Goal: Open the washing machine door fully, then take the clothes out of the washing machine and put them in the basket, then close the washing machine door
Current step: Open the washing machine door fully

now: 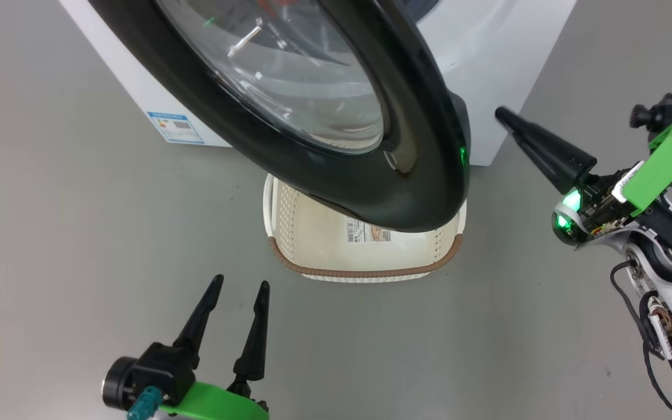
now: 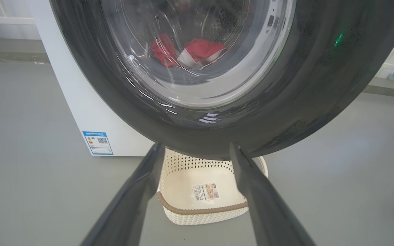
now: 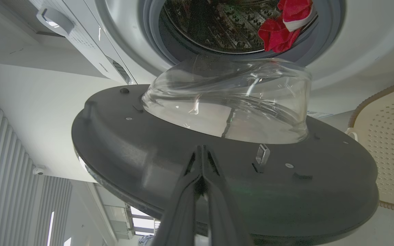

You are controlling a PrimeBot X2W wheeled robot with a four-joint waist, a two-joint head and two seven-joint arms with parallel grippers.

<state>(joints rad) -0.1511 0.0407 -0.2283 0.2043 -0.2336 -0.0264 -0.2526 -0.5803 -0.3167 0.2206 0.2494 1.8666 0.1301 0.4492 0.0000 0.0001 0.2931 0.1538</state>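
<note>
While the half-open washing machine door (image 1: 417,175) overhangs the basket (image 1: 365,271), the clenched right gripper (image 1: 502,115) risks slipping off its rim; left gripper (image 1: 241,284) hangs spread, empty.

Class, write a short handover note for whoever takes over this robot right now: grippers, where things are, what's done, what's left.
Left gripper: open, empty, low in front of the basket.
Right gripper: shut, empty, beside the door's free edge.
Things: door swung out over the basket, which looks empty; clothes inside the machine.
Done: door unlatched, partly open.
Left: open it fully, move clothes to basket, close door.
</note>
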